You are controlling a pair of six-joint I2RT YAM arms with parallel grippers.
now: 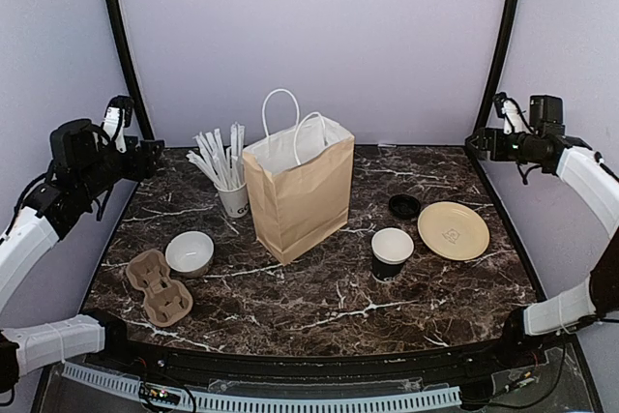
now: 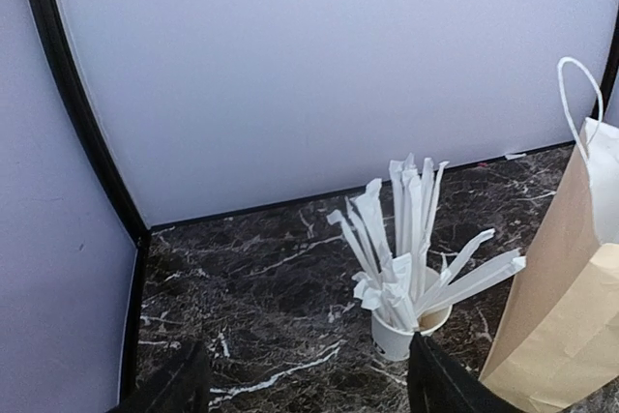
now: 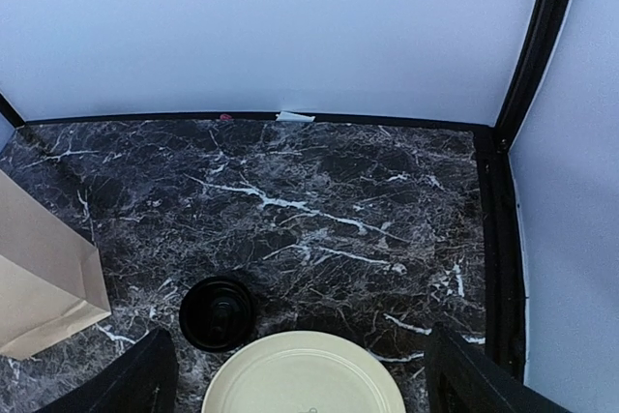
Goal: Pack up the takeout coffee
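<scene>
Top view: black paper cup [image 1: 392, 253] stands upright and uncovered on the marble table [image 1: 319, 311], white interior showing, right of the brown paper bag [image 1: 298, 195] and just near-left of the cream plate [image 1: 453, 230]. Its round black lid [image 1: 404, 206] lies flat on the table, on the far side of the cup, close to the plate's left rim, apart from the cup. The bag is upright, mouth open, white handles up. Left of the bag: a white cup of wrapped sticks [image 1: 232, 198], a white bowl [image 1: 190, 253] and a cardboard cup carrier [image 1: 158, 286] nearer. Both arms are raised at the table's far corners. Left wrist view shows only the stick cup and the bag's side; left gripper [image 2: 305, 367] fingers spread wide, nothing between them. Right wrist view shows the lid, the plate's far rim and a corner of the bag (the black cup itself appears in neither wrist view); right gripper [image 3: 298, 350] fingers likewise spread and empty.
</scene>
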